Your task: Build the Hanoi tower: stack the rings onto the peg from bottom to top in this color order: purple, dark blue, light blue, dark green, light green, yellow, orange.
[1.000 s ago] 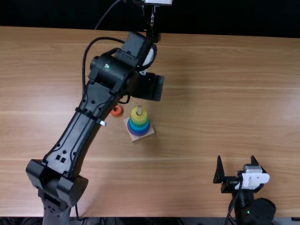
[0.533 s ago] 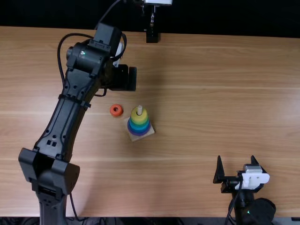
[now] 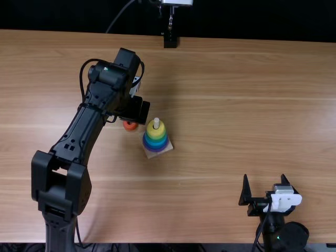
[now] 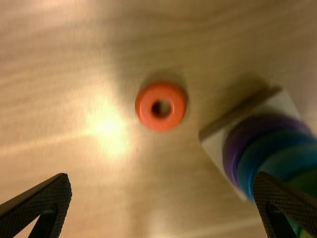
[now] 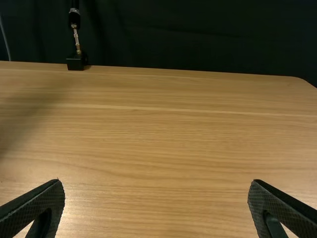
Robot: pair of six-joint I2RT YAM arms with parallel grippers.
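Black left end effector (image 4: 162, 175) has been shifted towards small glossy orange ring (image 4: 143, 106) below; spread wide, nothing held. Final ring's pickup is seemingly being prepared.

Angular, matte-black casings are worn by the left arm (image 3: 94, 115), between eight and nine o'clock in the top view, its long link being pierced by small slots and crossed by a dark band (image 3: 90, 107), with a black cable (image 3: 81, 76) looped beside the upper casing, a white piece (image 3: 135, 87) set near the wrist and a grey section toward seven o'clock. On the right arm (image 3: 291, 236), between four and five o'clock, a rounded black housing is joined by a white shell (image 3: 283, 201), a thin black cable (image 3: 258, 237) and the right gripper's (image 3: 264, 176) tapered black fingers (image 5: 49, 201), whose inner faces are finely textured.
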